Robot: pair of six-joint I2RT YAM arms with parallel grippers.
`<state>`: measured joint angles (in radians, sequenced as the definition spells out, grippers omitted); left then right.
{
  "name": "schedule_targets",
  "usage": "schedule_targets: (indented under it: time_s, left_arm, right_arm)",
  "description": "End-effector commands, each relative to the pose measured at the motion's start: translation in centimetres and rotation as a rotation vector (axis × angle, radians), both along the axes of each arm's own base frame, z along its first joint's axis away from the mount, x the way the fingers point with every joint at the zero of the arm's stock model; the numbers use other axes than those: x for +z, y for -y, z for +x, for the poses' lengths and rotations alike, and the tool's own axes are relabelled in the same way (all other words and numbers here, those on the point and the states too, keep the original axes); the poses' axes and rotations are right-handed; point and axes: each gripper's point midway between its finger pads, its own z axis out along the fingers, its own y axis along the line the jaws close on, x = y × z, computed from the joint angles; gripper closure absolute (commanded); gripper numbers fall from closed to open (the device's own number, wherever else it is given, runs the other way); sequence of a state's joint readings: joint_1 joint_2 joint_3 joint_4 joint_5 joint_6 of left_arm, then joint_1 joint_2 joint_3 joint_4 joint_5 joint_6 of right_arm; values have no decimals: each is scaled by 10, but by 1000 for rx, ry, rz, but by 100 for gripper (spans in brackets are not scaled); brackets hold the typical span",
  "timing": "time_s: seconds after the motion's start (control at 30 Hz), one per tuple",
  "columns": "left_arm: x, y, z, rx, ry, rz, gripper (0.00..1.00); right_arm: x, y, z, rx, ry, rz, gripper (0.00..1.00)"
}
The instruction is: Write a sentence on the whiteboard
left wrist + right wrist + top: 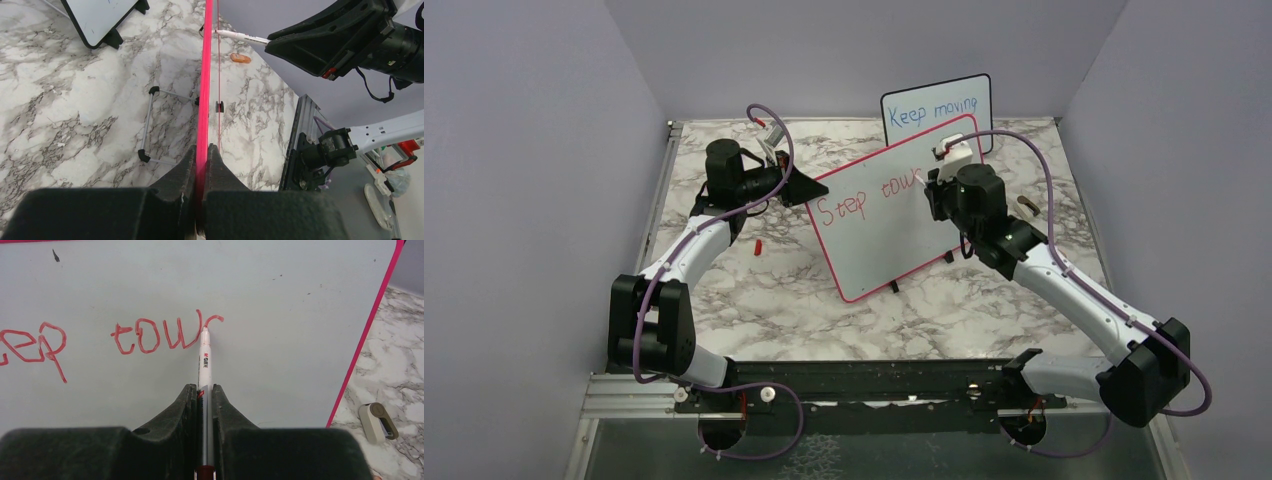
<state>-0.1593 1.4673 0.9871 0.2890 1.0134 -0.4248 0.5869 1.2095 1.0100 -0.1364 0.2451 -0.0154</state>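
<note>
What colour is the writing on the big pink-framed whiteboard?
Red. The writing on the whiteboard shows best in the right wrist view.

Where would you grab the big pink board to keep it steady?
Pinch the thin pink frame on the whiteboard at its left edge, coming in from the side. The frame is narrow enough to fit between two fingers, as the left gripper shows; the flat face is too wide.

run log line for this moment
phase: mid-writing | left gripper: shut on whiteboard edge | right gripper: shut on marker, tip on board | sentence: "Step tow" plus partial letter
</note>
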Motion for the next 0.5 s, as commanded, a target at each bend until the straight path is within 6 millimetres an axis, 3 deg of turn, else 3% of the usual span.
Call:
schedule_targets:
  time_s: [0.0,0.47]
  left_arm:
    - [-28,4,-10,-45,-78,36,100]
    - [-27,4,-10,-46,-78,36,100]
  right_arm:
    - [-22,2,-11,20,-72,-22,100]
    - [-32,10,-10,-18,-94,-60,100]
